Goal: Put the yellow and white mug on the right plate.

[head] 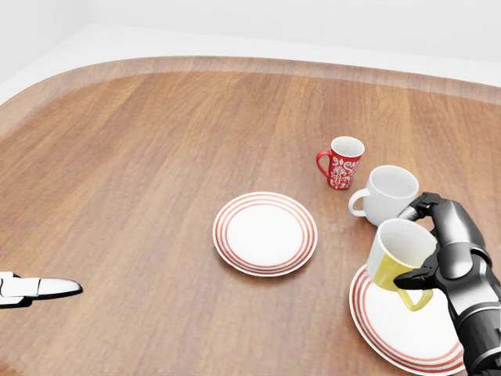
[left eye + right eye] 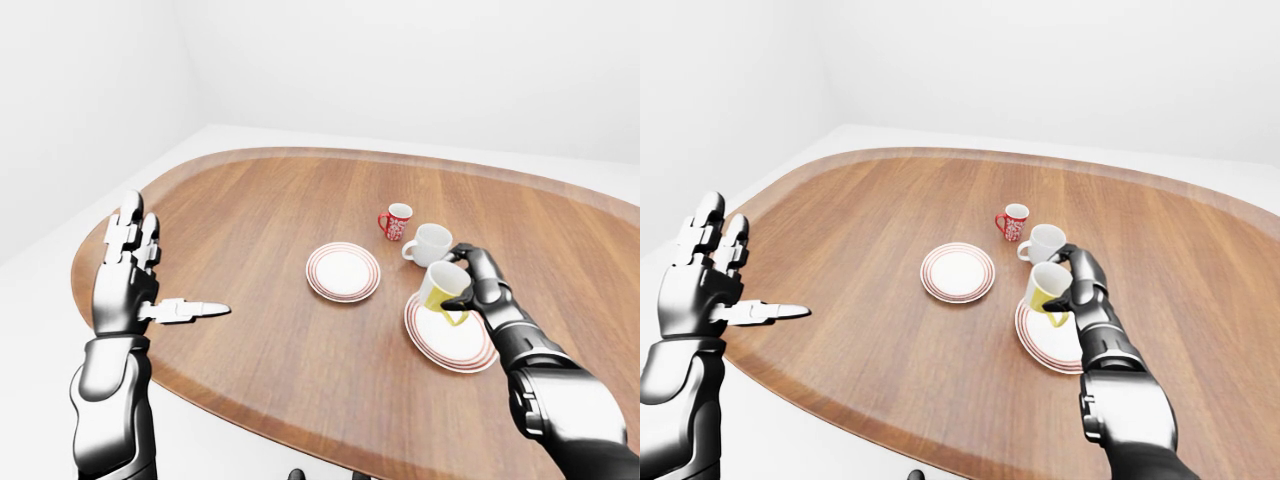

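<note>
The yellow and white mug (image 1: 395, 254) is tilted in my right hand (image 1: 429, 244), whose fingers close round it, just above the upper left part of the right plate (image 1: 407, 333), a white plate with red rings. It also shows in the left-eye view (image 2: 442, 291). My left hand (image 2: 135, 270) is open and empty, held upright at the left of the left-eye view, far from the mugs.
A second red-ringed plate (image 1: 264, 233) lies at the table's middle. A white mug (image 1: 387, 193) stands just above my right hand, and a red patterned mug (image 1: 343, 162) beyond it. The wooden oval table (image 1: 141, 157) has its near edge at the bottom of the left-eye view.
</note>
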Robot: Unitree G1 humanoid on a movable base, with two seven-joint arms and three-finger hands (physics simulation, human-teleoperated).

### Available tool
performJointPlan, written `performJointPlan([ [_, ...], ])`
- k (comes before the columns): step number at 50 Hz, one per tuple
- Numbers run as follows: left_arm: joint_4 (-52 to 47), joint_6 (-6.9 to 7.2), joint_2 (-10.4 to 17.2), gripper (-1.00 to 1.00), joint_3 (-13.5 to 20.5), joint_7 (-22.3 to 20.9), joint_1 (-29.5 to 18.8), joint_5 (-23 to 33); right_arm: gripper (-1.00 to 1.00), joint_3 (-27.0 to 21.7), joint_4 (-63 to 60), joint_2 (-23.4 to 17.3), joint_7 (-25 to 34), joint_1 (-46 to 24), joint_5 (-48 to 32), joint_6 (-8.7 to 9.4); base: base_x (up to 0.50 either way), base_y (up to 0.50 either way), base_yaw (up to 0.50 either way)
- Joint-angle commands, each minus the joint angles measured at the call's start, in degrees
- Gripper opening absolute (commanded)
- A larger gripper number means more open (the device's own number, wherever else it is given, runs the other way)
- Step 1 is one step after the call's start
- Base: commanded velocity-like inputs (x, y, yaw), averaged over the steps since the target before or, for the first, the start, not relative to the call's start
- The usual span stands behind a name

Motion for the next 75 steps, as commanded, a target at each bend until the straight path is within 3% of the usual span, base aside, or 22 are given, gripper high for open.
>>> performJointPlan([
  [1,0.1,0.00,-0.1,1.00,-0.2,0.0,0.1,0.2,-1.00,-0.2,2.2,-0.1,-4.9,-0.3,-2.2,0.00,0.00,0.00,0.00],
  [12,0.0,0.00,-0.3,1.00,-0.5,-0.1,0.2,0.4,-1.00,-0.1,3.6,0.2,-8.2,0.1,-4.2,0.00,0.00,0.00,0.00],
  [75,0.6,0.00,-0.5,1.00,-0.9,-0.2,0.3,1.0,-1.00,-1.6,5.2,1.2,-13.0,3.0,-7.6,0.00,0.00,0.00,0.00],
])
